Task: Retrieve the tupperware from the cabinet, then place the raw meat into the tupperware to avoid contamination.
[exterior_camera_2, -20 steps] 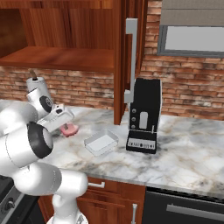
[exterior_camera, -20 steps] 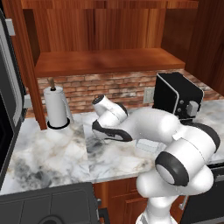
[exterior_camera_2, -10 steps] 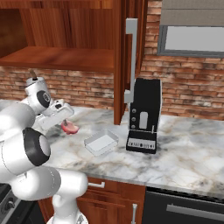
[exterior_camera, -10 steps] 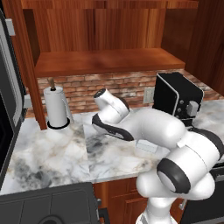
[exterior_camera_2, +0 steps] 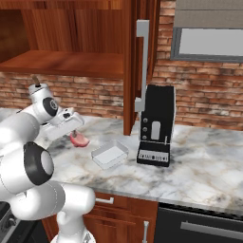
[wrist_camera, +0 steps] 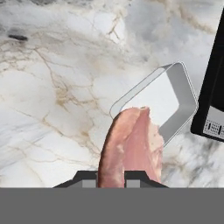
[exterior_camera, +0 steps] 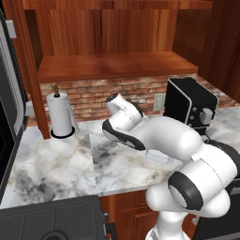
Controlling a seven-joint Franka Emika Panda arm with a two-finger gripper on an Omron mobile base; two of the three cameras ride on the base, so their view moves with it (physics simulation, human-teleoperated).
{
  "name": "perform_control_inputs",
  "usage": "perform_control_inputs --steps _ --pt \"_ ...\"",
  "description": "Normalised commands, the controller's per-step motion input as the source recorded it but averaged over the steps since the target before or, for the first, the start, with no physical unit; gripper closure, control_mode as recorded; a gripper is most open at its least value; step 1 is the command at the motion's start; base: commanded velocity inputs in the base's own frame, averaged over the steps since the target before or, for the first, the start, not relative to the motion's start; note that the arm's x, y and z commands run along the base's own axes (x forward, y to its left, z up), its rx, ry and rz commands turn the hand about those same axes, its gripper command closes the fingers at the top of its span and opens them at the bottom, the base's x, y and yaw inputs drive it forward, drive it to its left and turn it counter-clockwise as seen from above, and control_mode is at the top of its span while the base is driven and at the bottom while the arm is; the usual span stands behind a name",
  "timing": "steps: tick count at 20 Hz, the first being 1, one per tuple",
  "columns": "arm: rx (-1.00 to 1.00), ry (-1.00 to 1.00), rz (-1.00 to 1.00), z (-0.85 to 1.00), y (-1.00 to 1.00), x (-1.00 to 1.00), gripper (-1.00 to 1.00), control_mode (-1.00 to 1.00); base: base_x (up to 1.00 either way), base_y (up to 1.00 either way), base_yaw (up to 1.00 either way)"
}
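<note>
In the hand view our pincer [wrist_camera: 111, 177] is clamped on the raw meat [wrist_camera: 131, 148], which stands on edge between the two dark tips and reaches up the frame from them. The pink slab is lifted off the marble table [wrist_camera: 52, 87], with the veined surface lying clear below it. Beyond the far end of the meat we see the tupperware [wrist_camera: 175, 98], a translucent boxy container sitting open on the table, and just to its right the black coffee machine [wrist_camera: 212, 100].

From the right base view we see the meat [exterior_camera_2: 79, 139] hanging under the hand above the table [exterior_camera_2: 204, 166], left of the tupperware [exterior_camera_2: 110, 154] and apart from it. The coffee machine [exterior_camera_2: 155, 126] stands just right of the container. Behind them the cabinet [exterior_camera_2: 133, 57] is open, its door edge-on to us with the long silver handle [exterior_camera_2: 141, 66] facing out.

In the left base view a paper-towel roll [exterior_camera: 61, 115] stands upright at the far left of the table [exterior_camera: 47, 164].
</note>
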Motion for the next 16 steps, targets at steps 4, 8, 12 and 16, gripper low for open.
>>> perform_control_inputs --steps 4,8,12,16 --pt "0.0 0.0 -0.1 0.06 -0.21 -0.04 1.0 -1.0 0.0 0.0 0.0" --pt "0.0 0.0 -0.1 0.05 -0.23 -0.03 1.0 -1.0 0.0 0.0 0.0" --pt "0.0 0.0 -0.11 0.0 -0.23 0.0 1.0 -1.0 0.0 0.0 0.0" --pt "0.0 -0.02 -0.1 0.0 -0.25 0.01 1.0 -1.0 0.0 0.0 0.0"
